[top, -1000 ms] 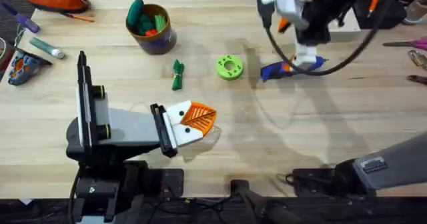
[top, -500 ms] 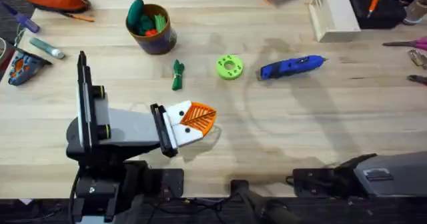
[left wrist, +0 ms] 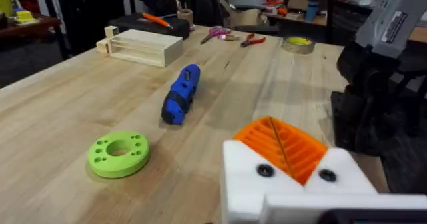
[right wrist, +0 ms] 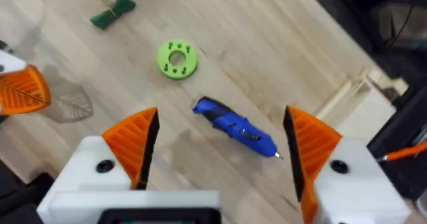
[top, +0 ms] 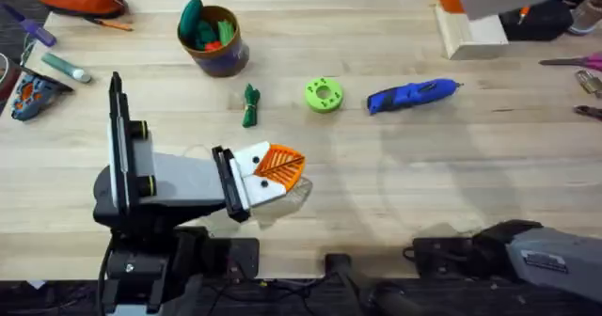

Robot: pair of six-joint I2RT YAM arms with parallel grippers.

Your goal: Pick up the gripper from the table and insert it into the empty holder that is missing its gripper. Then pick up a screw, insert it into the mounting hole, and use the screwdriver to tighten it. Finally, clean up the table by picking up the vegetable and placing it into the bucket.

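The table (top: 451,194) is pale wooden planking with a long grain. On it the screwdriver (top: 411,95) lies flat, a glossy blue cylinder with a thin metal tip pointing toward the far right, with bare wood on every side of it. Just beside it sits a lime-green round disc (top: 324,95) pierced with small holes, and next to that the vegetable (top: 250,105), a slim dark-green leafy bundle. The bucket (top: 214,39), squat with a dark blue wall and tan rim, stands farther back on the left with toy vegetables inside. A pale wooden box (top: 473,29) sits near the far edge.

The right gripper (right wrist: 220,154) hangs high above the screwdriver, its white fingers and orange ribbed pads (right wrist: 133,144) spread wide, holding nothing. The left gripper (top: 273,170) lies low and level near the front edge, its orange wedges pressed together.
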